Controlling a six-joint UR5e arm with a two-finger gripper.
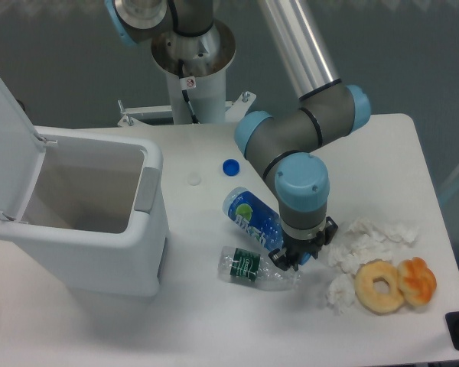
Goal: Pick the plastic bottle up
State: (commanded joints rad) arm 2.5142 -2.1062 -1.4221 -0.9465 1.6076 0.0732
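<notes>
The plastic bottle (pixel 251 215) is clear blue-tinted with a blue label and a green-and-white logo. It lies on its side on the white table (pixel 382 153), slanting down to the right. My gripper (pixel 297 256) points straight down over the bottle's lower right end and hides that end. The wrist covers the fingers, so I cannot tell whether they are open or closed on the bottle.
A crushed clear bottle with a dark green label (pixel 254 267) lies just below, touching the gripper area. A loose blue cap (pixel 230 167) and a small white cap (pixel 193 180) lie behind. An open white bin (pixel 99 252) stands left. Crumpled tissues (pixel 371 235) and two donuts (pixel 380 287) lie right.
</notes>
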